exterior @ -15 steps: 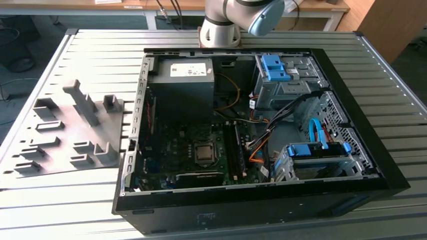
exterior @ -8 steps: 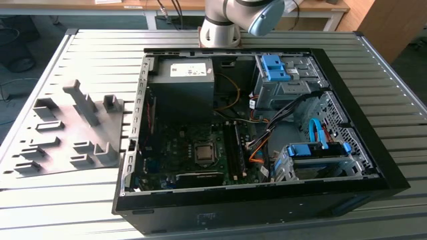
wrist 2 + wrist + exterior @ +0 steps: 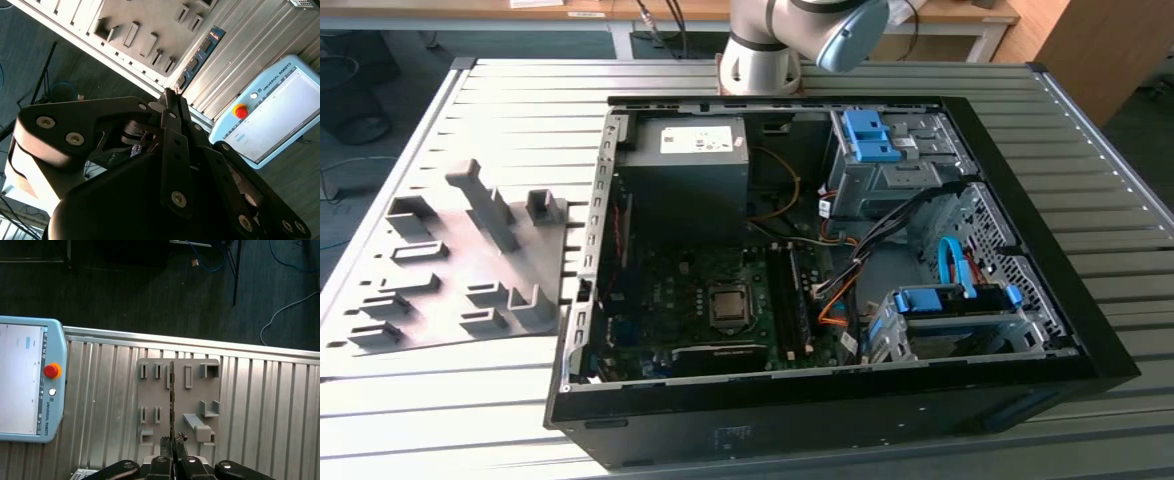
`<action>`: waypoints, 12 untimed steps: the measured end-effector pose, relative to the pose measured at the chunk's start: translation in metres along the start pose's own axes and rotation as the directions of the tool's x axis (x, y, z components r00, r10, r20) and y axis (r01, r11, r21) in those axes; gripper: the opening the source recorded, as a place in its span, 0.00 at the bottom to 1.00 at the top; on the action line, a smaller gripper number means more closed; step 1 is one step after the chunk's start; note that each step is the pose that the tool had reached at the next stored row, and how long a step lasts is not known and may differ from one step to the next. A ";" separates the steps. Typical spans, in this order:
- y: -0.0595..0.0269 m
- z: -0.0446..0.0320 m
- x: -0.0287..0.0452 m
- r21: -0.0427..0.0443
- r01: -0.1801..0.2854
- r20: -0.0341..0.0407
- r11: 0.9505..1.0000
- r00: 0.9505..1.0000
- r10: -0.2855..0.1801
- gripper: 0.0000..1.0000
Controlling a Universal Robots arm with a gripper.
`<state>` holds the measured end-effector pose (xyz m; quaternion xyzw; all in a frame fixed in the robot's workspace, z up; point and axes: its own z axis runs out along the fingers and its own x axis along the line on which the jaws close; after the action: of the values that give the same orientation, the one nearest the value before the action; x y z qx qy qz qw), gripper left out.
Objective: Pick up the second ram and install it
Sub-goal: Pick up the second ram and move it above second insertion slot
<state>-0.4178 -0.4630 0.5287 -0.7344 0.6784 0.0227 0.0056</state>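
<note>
My gripper (image 3: 170, 96) is shut on one end of the second ram (image 3: 201, 51), a thin dark board with black chips and a bluish edge. In the first wrist view the ram (image 3: 171, 390) shows edge-on as a thin dark line running out from the gripper (image 3: 173, 441). It hangs well above the grey holder plate (image 3: 160, 425), apart from it. The open computer case (image 3: 987, 170) lies on the table in the exterior view, with its motherboard (image 3: 680, 290) and long dark memory slots (image 3: 790, 290) exposed.
The grey holder plate (image 3: 454, 270) with upright blocks lies at the exterior view's left of the case. A light blue teach pendant (image 3: 30, 385) with a red button rests on the ribbed metal table (image 3: 270, 405). Cables and blue drive brackets (image 3: 870, 135) crowd the case's other side.
</note>
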 end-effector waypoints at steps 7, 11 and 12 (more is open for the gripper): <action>0.0002 -0.0088 -0.0004 0.000 0.000 0.000 1.000 1.000 0.000 0.14; 0.0003 -0.0139 -0.0006 0.000 0.000 0.000 1.000 1.000 0.000 0.14; 0.0003 -0.0151 -0.0006 0.000 0.000 0.000 1.000 1.000 0.000 0.14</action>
<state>-0.4178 -0.4630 0.5438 -0.7344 0.6783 0.0227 0.0057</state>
